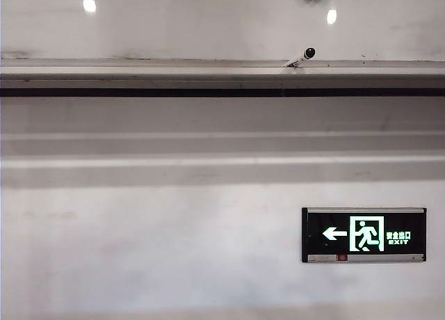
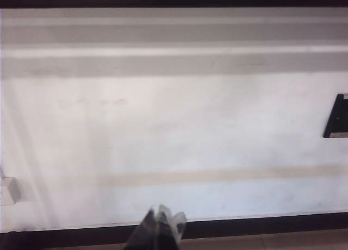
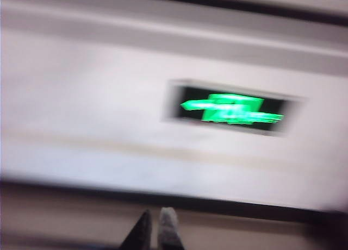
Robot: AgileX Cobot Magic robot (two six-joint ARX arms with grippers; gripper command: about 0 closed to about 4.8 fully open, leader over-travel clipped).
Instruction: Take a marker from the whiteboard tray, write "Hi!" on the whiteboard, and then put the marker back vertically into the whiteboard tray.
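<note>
Leaning tilted, black cap up, in the whiteboard tray (image 1: 139, 73) at upper right of the exterior view below the whiteboard (image 1: 208, 21), the marker (image 1: 301, 57) sits free, since my right gripper (image 3: 157, 228) and left gripper (image 2: 161, 220) hang clenched and empty, facing the wall.

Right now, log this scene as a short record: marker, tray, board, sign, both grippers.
marker: on the whiteboard tray, right of middle, leaning tilted, black cap up, held by neither gripper
whiteboard: no writing visible in the part shown
exit sign: on the wall below the tray, lower right
left gripper: shut, holding nothing, facing the wall well below the tray
right gripper: shut, holding nothing, facing the wall near the exit sign; view blurred
</note>
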